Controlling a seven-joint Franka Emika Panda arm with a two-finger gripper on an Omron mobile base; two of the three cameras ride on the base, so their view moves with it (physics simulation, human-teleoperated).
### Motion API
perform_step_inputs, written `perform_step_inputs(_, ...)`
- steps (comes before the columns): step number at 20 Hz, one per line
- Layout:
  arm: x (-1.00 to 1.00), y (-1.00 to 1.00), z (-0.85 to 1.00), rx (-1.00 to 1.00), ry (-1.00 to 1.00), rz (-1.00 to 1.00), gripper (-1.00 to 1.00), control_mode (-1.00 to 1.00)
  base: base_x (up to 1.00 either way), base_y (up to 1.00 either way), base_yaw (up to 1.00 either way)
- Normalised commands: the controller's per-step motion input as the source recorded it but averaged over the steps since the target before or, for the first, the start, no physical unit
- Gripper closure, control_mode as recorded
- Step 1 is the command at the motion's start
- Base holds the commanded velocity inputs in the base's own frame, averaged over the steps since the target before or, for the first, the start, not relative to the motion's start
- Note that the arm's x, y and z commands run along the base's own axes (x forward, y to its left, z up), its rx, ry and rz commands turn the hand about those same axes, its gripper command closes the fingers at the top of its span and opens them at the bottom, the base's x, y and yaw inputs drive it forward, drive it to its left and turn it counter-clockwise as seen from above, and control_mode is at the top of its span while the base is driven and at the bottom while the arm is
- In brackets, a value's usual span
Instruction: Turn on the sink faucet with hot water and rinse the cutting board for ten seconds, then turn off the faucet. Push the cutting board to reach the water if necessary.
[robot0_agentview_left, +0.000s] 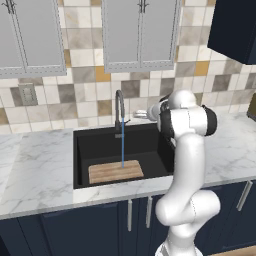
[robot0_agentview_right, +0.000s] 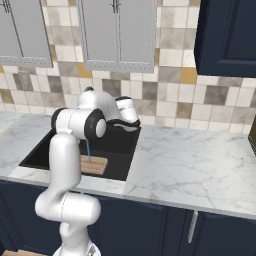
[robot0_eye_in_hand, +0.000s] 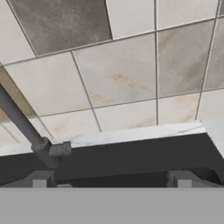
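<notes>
- Light-brown wood with lengthwise grain: the cutting board (robot0_agentview_left: 116, 172) lay flat on the floor of the black sink (robot0_agentview_left: 82, 150), toward the basin's 6 o'clock edge in the left base view.
- The water (robot0_agentview_left: 123, 150) ran as a thin blue stream from the spout of the gooseneck faucet (robot0_agentview_left: 119, 112) and landed on the board near its middle, toward its 12 o'clock edge, so we judged the board needed no push.
- In the right base view the arm hid most of the board (robot0_agentview_right: 95, 165), and the stream (robot0_agentview_right: 88, 151) dropped onto it.
- We judged the board stiff and fairly light, slick once wet, and lying too flat to pinch; sliding it by pressing an edge would suit it better than lifting.
- The gripper (robot0_eye_in_hand: 113, 178) hung by the back of the sink, facing the tiled wall; its two finger tips stood well apart with nothing between them.
- In the hand view the faucet's neck (robot0_eye_in_hand: 19, 121) ran from 10 o'clock down to its base, and the small side lever (robot0_eye_in_hand: 61, 149) stuck out toward 3 o'clock, just beside the left finger tip (robot0_eye_in_hand: 39, 179).
- We judged the lever rigid metal, small and smooth, best taken across its stub or nudged sideways with one finger, gently, since a tip could slide off.
- The rinse looked under way, with shut-off not yet done.
</notes>
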Motion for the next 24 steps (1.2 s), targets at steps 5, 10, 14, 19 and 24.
perform_step_inputs(5, 0.26, 0.0, -0.23, 0.0, 0.0, 0.0, -1.0, -1.0, 0.0, 0.0, 0.0)
perform_step_inputs(10, 0.2, 0.0, -0.2, 0.0, 0.0, 0.0, -1.0, -1.0, 0.0, 0.0, 0.0)
perform_step_inputs(14, 0.19, 0.0, -0.17, 0.0, 0.0, 0.0, -1.0, -1.0, 0.0, 0.0, 0.0)
perform_step_inputs(19, 0.17, 0.0, -0.17, 0.0, 0.0, 0.0, -1.0, -1.0, 0.0, 0.0, 0.0)
perform_step_inputs(24, 0.08, 0.0, -0.2, 0.0, 0.0, 0.0, -1.0, -1.0, 0.0, 0.0, 0.0)
